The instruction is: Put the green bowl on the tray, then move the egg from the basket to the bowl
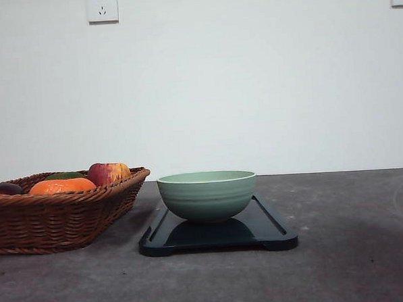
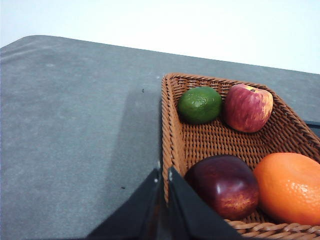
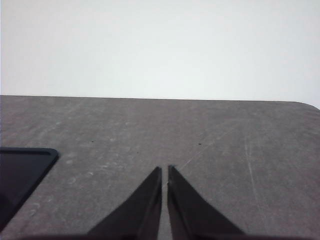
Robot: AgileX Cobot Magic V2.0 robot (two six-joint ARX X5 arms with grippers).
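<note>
The pale green bowl [image 1: 207, 194] stands upright on the dark tray [image 1: 270, 232] at the table's middle. To its left is the wicker basket [image 1: 56, 216]. In the left wrist view the basket [image 2: 172, 135] holds the dark reddish-brown egg [image 2: 227, 185], which lies in the corner nearest my left gripper [image 2: 164, 172]. That gripper is shut with nothing in it and hovers just outside the basket's rim. The egg's top [image 1: 2, 189] peeks over the rim in the front view. My right gripper [image 3: 164, 169] is shut over bare table, to the right of the tray's corner [image 3: 20, 170].
A green lime [image 2: 200, 105], a red-yellow apple [image 2: 247, 107] and an orange fruit [image 2: 290, 187] share the basket with the egg. Grey tabletop [image 1: 355, 251] stretches right of the tray and in front of it. A white wall stands behind.
</note>
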